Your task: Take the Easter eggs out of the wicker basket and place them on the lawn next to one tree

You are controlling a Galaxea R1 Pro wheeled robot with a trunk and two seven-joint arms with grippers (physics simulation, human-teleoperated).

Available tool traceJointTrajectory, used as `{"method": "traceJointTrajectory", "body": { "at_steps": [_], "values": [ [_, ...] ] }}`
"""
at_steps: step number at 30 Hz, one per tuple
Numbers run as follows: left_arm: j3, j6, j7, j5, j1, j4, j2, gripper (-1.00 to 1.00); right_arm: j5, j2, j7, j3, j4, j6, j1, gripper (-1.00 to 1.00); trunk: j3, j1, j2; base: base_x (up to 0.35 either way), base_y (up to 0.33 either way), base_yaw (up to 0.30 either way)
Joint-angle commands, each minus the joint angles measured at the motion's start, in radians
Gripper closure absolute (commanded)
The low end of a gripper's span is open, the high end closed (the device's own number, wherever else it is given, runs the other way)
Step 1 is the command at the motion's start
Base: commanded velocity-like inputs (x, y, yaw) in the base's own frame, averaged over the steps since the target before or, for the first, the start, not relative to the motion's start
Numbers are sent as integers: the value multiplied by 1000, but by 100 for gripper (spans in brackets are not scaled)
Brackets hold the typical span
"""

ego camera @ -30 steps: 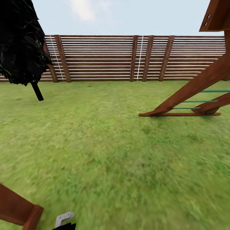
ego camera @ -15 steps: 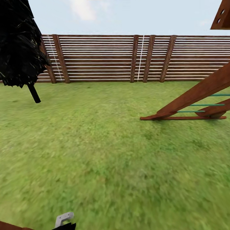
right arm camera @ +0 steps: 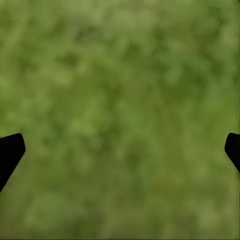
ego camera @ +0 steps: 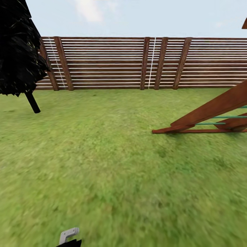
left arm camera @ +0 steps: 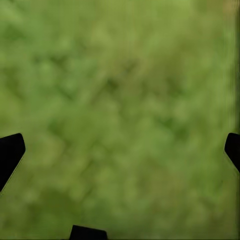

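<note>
The lawn (ego camera: 113, 164) of mottled green grass stretches out in front of me to the garden fence. At the far left stands a tree (ego camera: 17, 51) with a black canopy and a dark leaning trunk (ego camera: 32, 102). The Easter eggs and the wicker basket are out of view. My left gripper (left arm camera: 120, 150) is open over bare grass, its dark fingertips (left arm camera: 10, 152) wide apart with nothing between them. My right gripper (right arm camera: 120, 150) is likewise open above grass and holds nothing. A grey and black part of my left arm (ego camera: 68, 236) pokes in at the head view's lower edge.
A brown horizontal-slat fence (ego camera: 137, 63) closes the far side. A wooden play frame (ego camera: 209, 115) with slanted beams and green rungs stands on the grass at the right. Open grass lies between the tree and the frame.
The head view has shifted as the robot moves: the play frame slid toward the right edge, the tree edged left, and the brown beam at the lower left left the picture. Both grippers look unchanged.
</note>
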Motion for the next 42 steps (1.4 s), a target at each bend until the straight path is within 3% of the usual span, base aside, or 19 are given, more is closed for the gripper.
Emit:
{"method": "traceJointTrajectory", "body": {
  "at_steps": [1, 42],
  "values": [
    [0, 0, 0, 0, 0, 0, 0, -100, 0, 0, 0, 0, 0, 0, 0, -100, 0, 0, 0, 339, 0, 0],
    [0, 0, 0, 0, 0, 0, 0, -100, -6, 1, 1, -1, -2, -1, 0, -100, 0, 0, 0, 339, 0, 0]
  ]
}}
